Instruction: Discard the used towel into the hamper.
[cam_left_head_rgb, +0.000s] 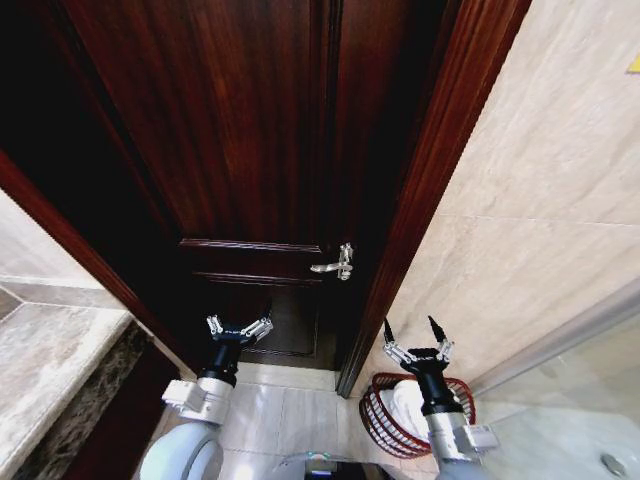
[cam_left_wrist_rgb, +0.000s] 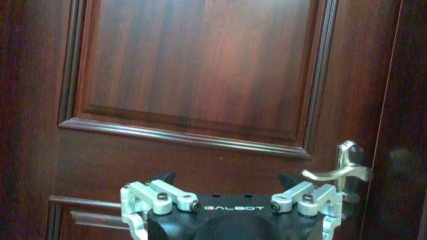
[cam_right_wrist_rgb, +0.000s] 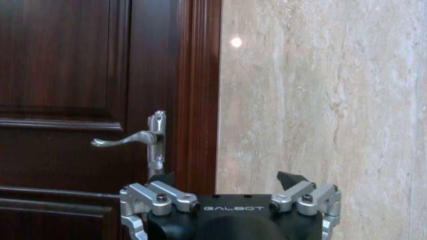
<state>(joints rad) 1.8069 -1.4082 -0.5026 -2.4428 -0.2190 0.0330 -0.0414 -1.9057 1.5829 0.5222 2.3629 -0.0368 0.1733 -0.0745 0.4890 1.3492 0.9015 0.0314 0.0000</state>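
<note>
Hamper (cam_left_head_rgb: 417, 415) at 5 o'clock on floor, right under right gripper (cam_left_head_rgb: 417, 341), white cloth (cam_left_head_rgb: 408, 403) already inside, looks like towel. Right gripper spread wide, holding nothing. Left gripper (cam_left_head_rgb: 239, 326) at 7 o'clock, also open and empty, facing door (cam_left_head_rgb: 230, 130). Handle (cam_left_head_rgb: 335, 264) further up toward 12. So drop looks pretty much done imo, nothing obvious left.

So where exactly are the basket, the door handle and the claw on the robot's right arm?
hamper (cam_left_head_rgb: 378, 425): head view, on its reddish woven wall, left side.
door handle (cam_left_head_rgb: 337, 265): head view, on the silver lever.
right claw (cam_left_head_rgb: 417, 339): head view, midway between its spread fingertips, above the hamper.
</note>
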